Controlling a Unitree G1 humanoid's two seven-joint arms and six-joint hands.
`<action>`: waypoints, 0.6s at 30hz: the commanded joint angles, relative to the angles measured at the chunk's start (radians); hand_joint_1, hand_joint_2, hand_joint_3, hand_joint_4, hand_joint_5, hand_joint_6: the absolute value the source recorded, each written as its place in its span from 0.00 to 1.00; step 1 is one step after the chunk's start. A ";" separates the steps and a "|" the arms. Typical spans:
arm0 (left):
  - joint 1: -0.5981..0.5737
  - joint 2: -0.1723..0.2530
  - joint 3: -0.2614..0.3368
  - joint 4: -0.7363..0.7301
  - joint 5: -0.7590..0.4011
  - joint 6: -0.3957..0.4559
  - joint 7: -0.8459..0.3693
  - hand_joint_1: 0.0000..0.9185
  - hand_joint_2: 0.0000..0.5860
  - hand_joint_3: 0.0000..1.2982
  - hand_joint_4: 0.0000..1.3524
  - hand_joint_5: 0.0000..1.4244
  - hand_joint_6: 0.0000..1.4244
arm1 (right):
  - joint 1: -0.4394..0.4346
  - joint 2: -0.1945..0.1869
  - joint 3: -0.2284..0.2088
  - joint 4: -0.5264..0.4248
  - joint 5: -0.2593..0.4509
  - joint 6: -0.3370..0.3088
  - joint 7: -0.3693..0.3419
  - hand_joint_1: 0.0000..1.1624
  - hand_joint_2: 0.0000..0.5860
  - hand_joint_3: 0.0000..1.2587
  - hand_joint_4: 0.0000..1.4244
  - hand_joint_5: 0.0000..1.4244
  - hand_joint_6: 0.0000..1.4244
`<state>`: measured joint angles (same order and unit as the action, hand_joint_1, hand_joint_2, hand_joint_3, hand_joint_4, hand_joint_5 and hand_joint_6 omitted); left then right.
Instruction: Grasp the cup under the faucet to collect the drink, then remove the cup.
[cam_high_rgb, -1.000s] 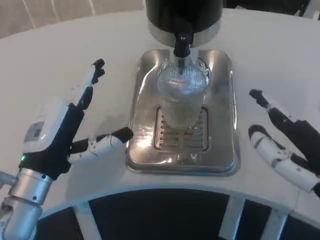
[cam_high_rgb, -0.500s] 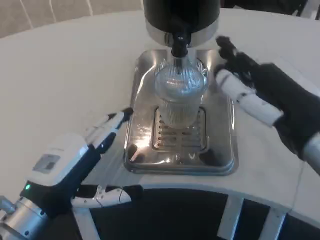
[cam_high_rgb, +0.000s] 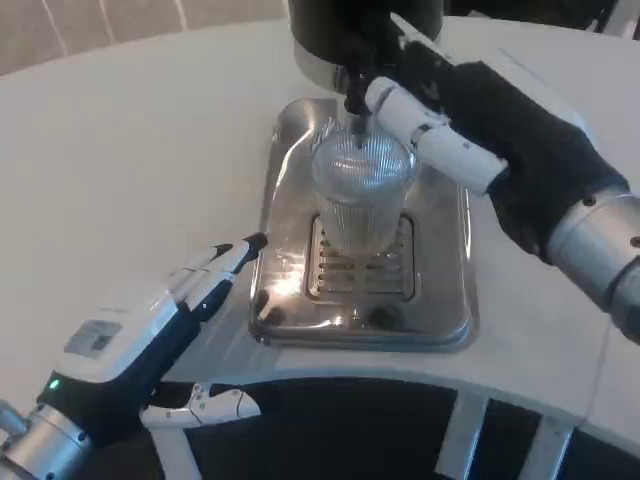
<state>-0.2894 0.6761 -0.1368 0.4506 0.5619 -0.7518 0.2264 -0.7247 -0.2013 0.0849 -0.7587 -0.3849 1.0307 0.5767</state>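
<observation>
Clear ribbed plastic cup (cam_high_rgb: 361, 195) stands upright on the slotted grate of the shiny steel drip tray (cam_high_rgb: 448, 300), directly under the black faucet nozzle (cam_high_rgb: 357, 92) of the black-and-silver dispenser (cam_high_rgb: 330, 30). Tray sits on the white round tabletop (cam_high_rgb: 130, 170), near its front edge.

Right hand (cam_high_rgb: 470, 125): reaches in from the right, over the tray's right side, at faucet level. White-and-black fingers (cam_high_rgb: 425, 135) extend toward the faucet and are beside it, above the cup's rim; contact cannot be confirmed. Fingers apart, nothing clamped. Thumb visible beside the faucet.

Left hand (cam_high_rgb: 150, 345): low at the tabletop's front edge, left of tray, white back up. Fingers (cam_high_rgb: 225, 262) stretched forward, tips just beside the tray's front-left corner; thumb spread out below, over the dark gap under the tabletop. Spread, holding nothing. Well apart from cup.

Liquid level in cup: cannot tell.
</observation>
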 joint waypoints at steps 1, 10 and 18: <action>0.017 0.002 0.010 -0.021 0.000 0.013 -0.019 0.11 0.15 0.02 0.00 0.03 0.13 | -0.028 -0.017 0.010 0.004 0.053 0.029 -0.029 0.21 1.00 0.00 0.00 0.00 0.00; 0.022 0.004 0.016 -0.042 0.002 0.029 -0.029 0.10 0.15 0.02 0.00 0.03 0.13 | -0.067 -0.076 0.084 0.047 0.148 0.043 -0.053 0.16 1.00 0.00 0.00 0.00 0.00; 0.019 0.009 0.017 -0.033 0.006 0.038 -0.030 0.09 0.15 0.02 0.00 0.02 0.13 | -0.102 -0.154 0.192 0.099 0.170 -0.003 -0.048 0.09 0.97 0.00 0.00 0.00 0.00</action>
<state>-0.2833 0.6759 -0.1282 0.4166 0.5607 -0.7199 0.2087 -0.8183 -0.3450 0.2225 -0.6738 -0.2477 1.0536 0.5043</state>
